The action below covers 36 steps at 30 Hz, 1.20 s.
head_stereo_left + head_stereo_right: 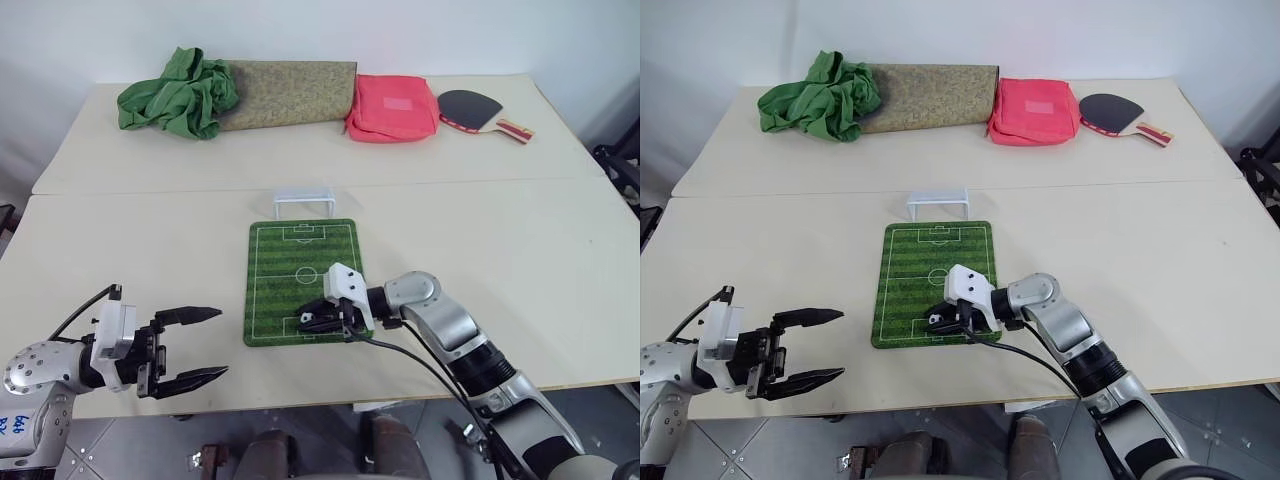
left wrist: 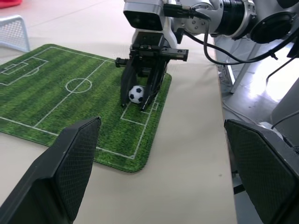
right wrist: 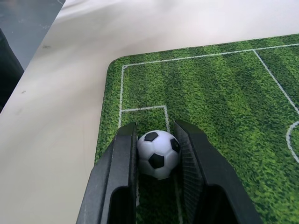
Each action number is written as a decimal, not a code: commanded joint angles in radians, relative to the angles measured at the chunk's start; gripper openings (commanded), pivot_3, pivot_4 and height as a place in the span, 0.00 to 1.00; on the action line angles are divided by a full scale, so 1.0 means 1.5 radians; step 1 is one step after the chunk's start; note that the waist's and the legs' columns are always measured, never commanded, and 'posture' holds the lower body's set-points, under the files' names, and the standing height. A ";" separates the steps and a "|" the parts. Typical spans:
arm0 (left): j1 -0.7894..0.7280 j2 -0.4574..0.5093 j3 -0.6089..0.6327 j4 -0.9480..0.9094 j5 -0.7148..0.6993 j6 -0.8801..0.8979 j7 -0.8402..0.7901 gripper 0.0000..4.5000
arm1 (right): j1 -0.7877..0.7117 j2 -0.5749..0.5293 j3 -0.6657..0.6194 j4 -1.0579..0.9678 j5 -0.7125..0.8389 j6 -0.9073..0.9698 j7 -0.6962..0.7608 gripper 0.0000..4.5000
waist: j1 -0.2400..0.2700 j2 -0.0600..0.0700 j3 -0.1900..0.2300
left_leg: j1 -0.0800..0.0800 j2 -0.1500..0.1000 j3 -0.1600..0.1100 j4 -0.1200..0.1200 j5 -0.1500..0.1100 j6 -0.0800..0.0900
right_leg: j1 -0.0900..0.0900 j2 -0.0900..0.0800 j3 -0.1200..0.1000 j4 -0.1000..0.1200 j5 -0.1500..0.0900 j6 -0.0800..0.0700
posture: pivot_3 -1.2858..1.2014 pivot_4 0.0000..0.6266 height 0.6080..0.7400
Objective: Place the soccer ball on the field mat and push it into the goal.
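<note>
From the head view, the right pincer (image 1: 318, 322) mostly hides the soccer ball (image 1: 937, 322), low over the field mat (image 1: 300, 250)'s near end, far from the goal (image 1: 305, 200). The left pincer (image 1: 205, 345) gapes empty over the bench (image 1: 520, 250), near its front edge. Wrist views show the ball clamped between both fingers (image 3: 119, 177), at the mat's near penalty box.

The small round ball (image 3: 158, 154) was white with black patches; the flat rectangular mat (image 1: 300, 262) showed light and dark green stripes under white pitch lines; the wire goal frame (image 1: 305, 199) was white.
</note>
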 commanded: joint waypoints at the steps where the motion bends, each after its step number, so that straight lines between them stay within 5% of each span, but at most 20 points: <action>1: 0.007 0.006 0.019 -0.014 -0.013 -0.004 0.000 1.00 | 0.002 0.011 0.002 0.009 -0.001 -0.009 0.003 0.41 | 0.000 0.000 0.000 | 0.000 0.000 0.000 0.000 0.000 0.000 | 0.000 0.000 0.000 0.000 0.000 0.000 | 0.52 0.24 1.00; 4: 0.008 0.005 0.021 -0.012 -0.013 -0.006 0.000 1.00 | 0.001 0.018 -0.002 0.018 -0.009 -0.043 0.000 0.63 | 0.000 0.000 0.000 | 0.000 0.000 0.000 0.000 0.000 0.000 | 0.000 0.000 0.000 0.000 0.000 0.000 | 0.52 0.24 1.00; 17: 0.019 0.003 0.030 -0.006 -0.016 -0.008 -0.006 1.00 | -0.003 0.011 -0.023 0.003 0.027 -0.058 0.040 0.63 | 0.000 0.000 0.000 | 0.000 0.000 0.000 0.000 0.000 0.000 | 0.000 0.000 0.000 0.000 0.000 0.000 | 0.52 0.24 1.00; 26: 0.008 -0.006 0.023 0.013 -0.007 -0.023 -0.014 1.00 | -0.038 -0.007 -0.138 0.003 0.066 -0.114 0.018 0.63 | 0.000 0.000 0.000 | 0.000 0.000 0.000 0.000 0.000 0.000 | 0.000 0.000 0.000 0.000 0.000 0.000 | 0.52 0.24 1.00; 34: -0.021 0.007 0.011 0.063 0.000 -0.055 -0.062 1.00 | 0.144 -0.152 -0.173 -0.244 0.204 -0.032 0.128 0.63 | 0.005 0.000 0.000 | -0.002 0.000 -0.001 -0.001 0.000 0.000 | 0.000 0.000 -0.002 -0.002 0.000 0.000 | 0.52 0.24 1.00; 36: -0.025 0.008 0.008 0.070 0.004 -0.060 -0.068 1.00 | 0.199 -0.176 -0.171 -0.274 0.207 -0.035 0.134 0.71 | 0.004 0.000 0.000 | -0.002 0.000 -0.001 -0.001 0.000 0.000 | 0.000 0.000 -0.002 -0.002 0.000 0.000 | 0.52 0.24 1.00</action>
